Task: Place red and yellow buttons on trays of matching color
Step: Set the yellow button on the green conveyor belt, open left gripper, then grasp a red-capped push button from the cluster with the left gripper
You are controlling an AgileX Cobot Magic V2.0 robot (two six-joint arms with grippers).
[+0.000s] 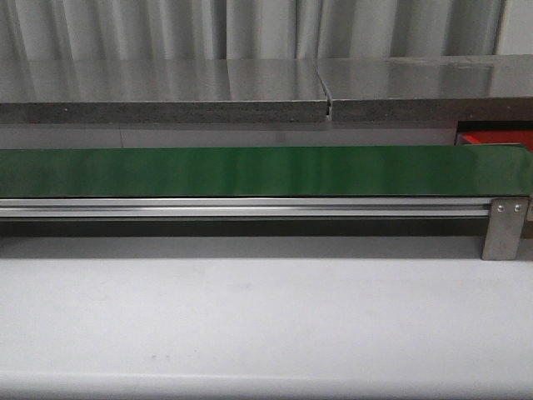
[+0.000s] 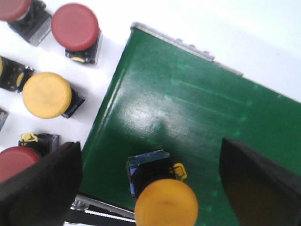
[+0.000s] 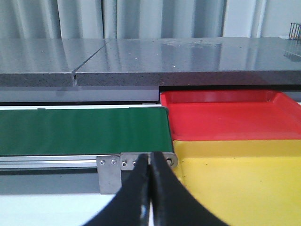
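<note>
Front view: green belt (image 1: 250, 171) runs 9-to-3 across the white surface (image 1: 250, 325), nothing on the stretch seen here. Alu rail (image 1: 241, 208) along its near edge, metal bracket (image 1: 504, 227) at the 3 o'clock end. Sliver of red tray (image 1: 498, 138) just past that end, at about 2. Grey slab (image 1: 250, 87) behind belt, curtain beyond. Neither arm shows in this view.

L wrist view: L pincer (image 2: 150, 188) wide open, holding nothing; its two dark fingers (image 2: 42, 188) stand either side of a yellow button (image 2: 165, 203). That button sits on the belt (image 2: 197, 113) near the belt's end, black base and yellow clip visible, apart from both fingers. Off the belt, on the white surface (image 2: 108, 56), a cluster of spare buttons: red one (image 2: 75, 27), second red (image 2: 16, 8) cut by frame edge, yellow one (image 2: 47, 95), third red (image 2: 16, 162) partly behind the finger. More bases at frame edge, too cropped to tell colour.

R wrist view: R pincer (image 3: 150, 188) fully closed, tips touching, nothing between them. It hangs near the belt's (image 3: 80, 129) end bracket (image 3: 113, 172). Red tray (image 3: 230, 115) and yellow tray (image 3: 240, 179) sit just past the belt end, touching each other, red farther from the pincer, yellow nearer. Both trays hold no buttons as far as visible.
</note>
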